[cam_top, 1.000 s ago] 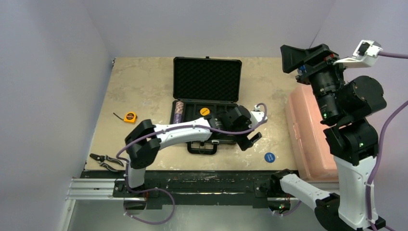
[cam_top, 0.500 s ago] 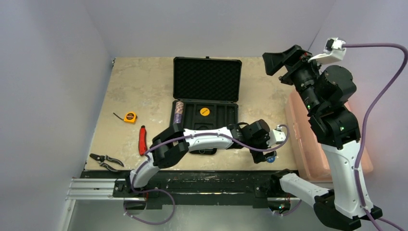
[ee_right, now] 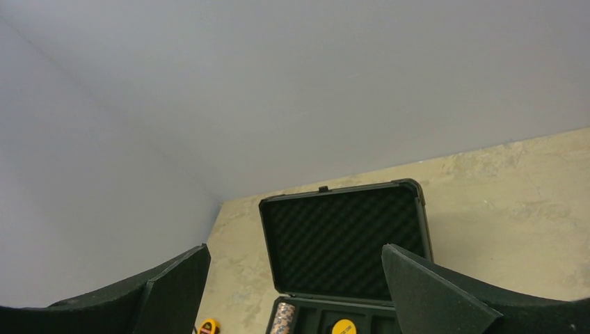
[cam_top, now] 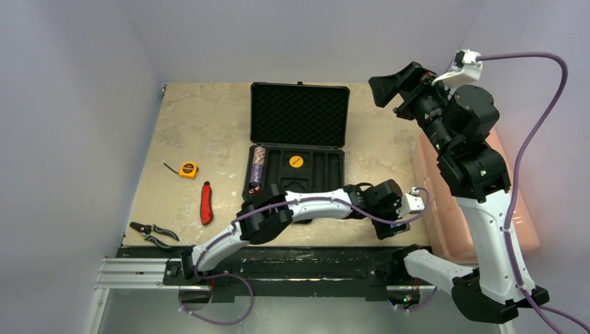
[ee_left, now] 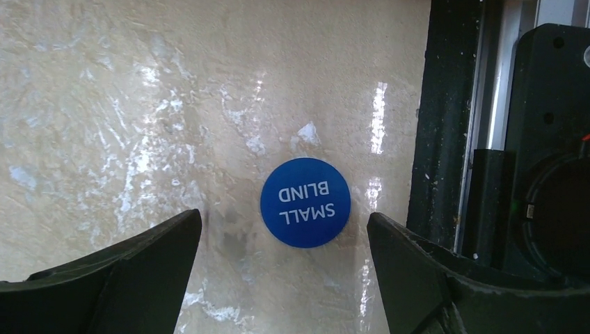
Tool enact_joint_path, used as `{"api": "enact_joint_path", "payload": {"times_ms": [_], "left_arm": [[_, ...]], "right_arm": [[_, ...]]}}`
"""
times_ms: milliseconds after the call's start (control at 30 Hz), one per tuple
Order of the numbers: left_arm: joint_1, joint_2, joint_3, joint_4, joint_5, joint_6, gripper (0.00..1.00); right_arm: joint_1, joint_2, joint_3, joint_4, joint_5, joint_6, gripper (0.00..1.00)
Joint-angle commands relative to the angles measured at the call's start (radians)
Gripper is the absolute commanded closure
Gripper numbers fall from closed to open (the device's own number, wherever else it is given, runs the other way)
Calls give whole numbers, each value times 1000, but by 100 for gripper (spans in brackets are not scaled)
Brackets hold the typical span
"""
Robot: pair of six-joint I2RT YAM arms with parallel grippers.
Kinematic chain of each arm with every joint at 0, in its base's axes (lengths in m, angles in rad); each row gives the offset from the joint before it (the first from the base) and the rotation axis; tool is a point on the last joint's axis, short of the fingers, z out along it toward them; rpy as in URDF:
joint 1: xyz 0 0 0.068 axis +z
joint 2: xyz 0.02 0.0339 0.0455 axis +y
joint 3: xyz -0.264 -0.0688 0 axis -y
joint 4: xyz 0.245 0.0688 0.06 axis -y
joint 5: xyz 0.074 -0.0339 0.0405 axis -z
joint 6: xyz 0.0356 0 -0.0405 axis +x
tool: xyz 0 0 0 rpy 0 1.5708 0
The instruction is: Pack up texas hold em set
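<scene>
1. The left pincer (ee_left: 283, 217) is hovering spread wide and grasping nothing, lined up over the blue disc (ee_left: 305, 202) marked SMALL BLIND.
2. That disc is lying flat on the counter (ee_left: 104, 83) near its front edge, well apart from the open briefcase (cam_top: 299, 115).
3. To my eye, the pickup is calling for a straight drop until the pincer is grazing the counter, then a slow squeeze on the thin rim.
4. The right pincer (ee_right: 296, 248) is hanging high, likewise spread and empty.
5. A yellow disc (cam_top: 296, 161) and a chip stack (cam_top: 258, 163) are sitting in the tray.
</scene>
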Motion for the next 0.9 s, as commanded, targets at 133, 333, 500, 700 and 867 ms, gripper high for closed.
{"api": "enact_joint_path", "payload": {"times_ms": [133,333,500,700,867], "left_arm": [[-46,49,80,-27,-53,62,11],[-70,106,153,-92,-69,103,14],[-81,132,178,-114,-138,128,20],[-81,133,157,-112,-212,152,31],[-81,133,116,-120,-276,181,37]], "right_arm": [[3,27,3,26,-44,24,1],[3,44,8,26,-62,37,1],[2,54,10,20,-76,43,1],[3,55,3,21,-84,46,1],[3,63,3,22,-90,50,1]]}}
